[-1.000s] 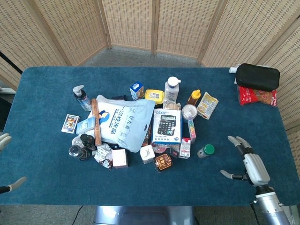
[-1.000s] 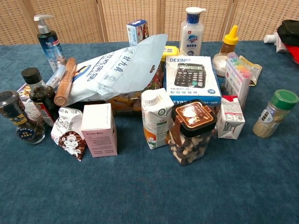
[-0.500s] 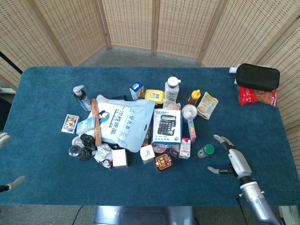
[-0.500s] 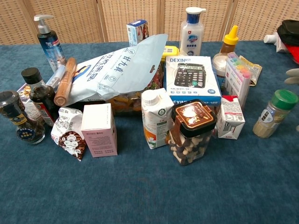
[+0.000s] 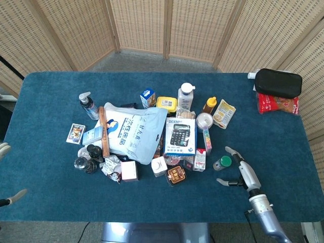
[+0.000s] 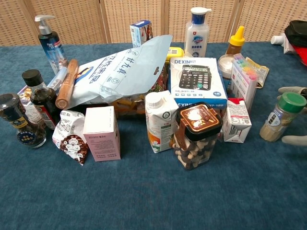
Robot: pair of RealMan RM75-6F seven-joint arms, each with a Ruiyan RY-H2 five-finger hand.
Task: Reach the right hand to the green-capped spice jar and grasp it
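The green-capped spice jar [image 5: 221, 162] [image 6: 281, 116] stands upright on the blue table, at the right end of the clutter. My right hand [image 5: 239, 172] is open just to its right, fingers spread around the jar without touching it. In the chest view only fingertips [image 6: 293, 139] show at the right edge, one above and one below the jar. My left hand [image 5: 6, 173] is open at the far left edge of the head view, far from everything.
A small red-and-white carton [image 5: 200, 159] [image 6: 236, 120] stands close left of the jar, with the calculator box [image 5: 180, 135] and a brown-lidded container [image 6: 194, 135] beyond it. A black pouch [image 5: 278, 82] lies at the far right corner. Blue cloth [image 5: 273, 136] shows right of the jar.
My right hand has moved left and inward across the table, from well right of the jar to right beside it, fingers now bracketing it. The left hand barely moved.
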